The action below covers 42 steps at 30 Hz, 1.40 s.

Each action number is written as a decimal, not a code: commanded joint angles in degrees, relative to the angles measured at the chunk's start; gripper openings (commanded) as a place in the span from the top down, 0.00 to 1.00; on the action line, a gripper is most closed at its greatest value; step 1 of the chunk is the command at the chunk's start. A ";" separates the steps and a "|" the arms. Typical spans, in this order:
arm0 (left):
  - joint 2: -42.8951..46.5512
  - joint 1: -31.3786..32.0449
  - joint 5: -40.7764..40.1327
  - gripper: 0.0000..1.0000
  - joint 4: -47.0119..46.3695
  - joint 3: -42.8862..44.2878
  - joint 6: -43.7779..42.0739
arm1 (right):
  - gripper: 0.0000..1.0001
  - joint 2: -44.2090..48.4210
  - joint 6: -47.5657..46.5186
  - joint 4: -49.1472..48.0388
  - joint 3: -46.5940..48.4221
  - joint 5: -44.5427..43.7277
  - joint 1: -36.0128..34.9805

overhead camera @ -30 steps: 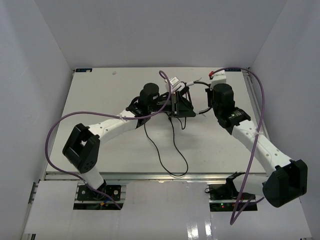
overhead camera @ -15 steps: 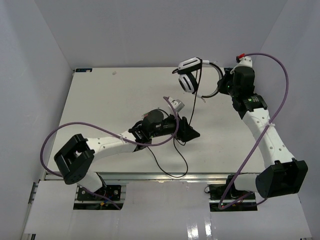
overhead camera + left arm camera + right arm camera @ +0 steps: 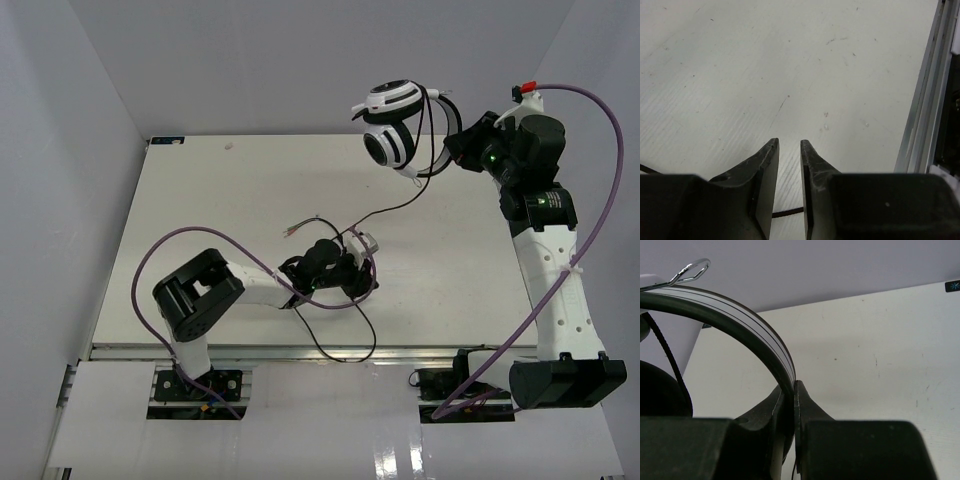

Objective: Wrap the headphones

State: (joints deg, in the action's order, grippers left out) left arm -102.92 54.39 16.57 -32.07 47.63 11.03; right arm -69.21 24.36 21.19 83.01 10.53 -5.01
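The white headphones [image 3: 390,130] with black ear pads hang in the air at the back right. My right gripper [image 3: 455,150] is shut on their headband [image 3: 740,322], which sits clamped between the jaws in the right wrist view [image 3: 790,387]. The thin black cable [image 3: 400,205] drops from the cups to the table, passes my left gripper [image 3: 365,278] and loops near the front edge [image 3: 345,350]. Its frayed ends [image 3: 295,228] lie left of centre. The left gripper [image 3: 789,145] is low over the table with a narrow gap between its jaws. The cable [image 3: 787,213] crosses beneath that gap.
The table's metal front rail [image 3: 920,125] runs close in front of the left gripper. White walls enclose the table on three sides. Purple arm cables [image 3: 150,270] arc over both arms.
My right gripper has lifted the headphones higher and toward the back right. My left arm has folded back toward the front, its gripper moving nearer along the cable.
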 commanded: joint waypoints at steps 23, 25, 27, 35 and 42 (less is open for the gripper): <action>-8.85 1.77 -8.01 0.15 -8.17 14.03 -20.69 | 0.92 3.81 0.21 -0.80 4.30 9.50 1.01; -10.19 1.59 -9.70 0.17 -6.80 16.44 -21.14 | 0.92 4.21 0.16 -0.58 4.44 9.73 1.01; -10.88 1.21 -9.85 0.22 -6.81 17.35 -21.06 | 0.92 4.71 0.07 -0.54 4.16 9.88 0.96; -12.19 0.80 -8.32 0.77 -6.81 18.19 -18.81 | 0.92 4.97 0.78 -0.54 3.26 11.45 0.96; -7.45 0.72 -4.16 1.00 -9.83 11.61 -14.92 | 0.92 5.31 -1.24 -0.64 2.49 9.02 1.12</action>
State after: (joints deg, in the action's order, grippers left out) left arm -114.99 55.32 8.70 -39.47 63.66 -7.08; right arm -65.95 22.20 24.47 83.48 19.92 -4.19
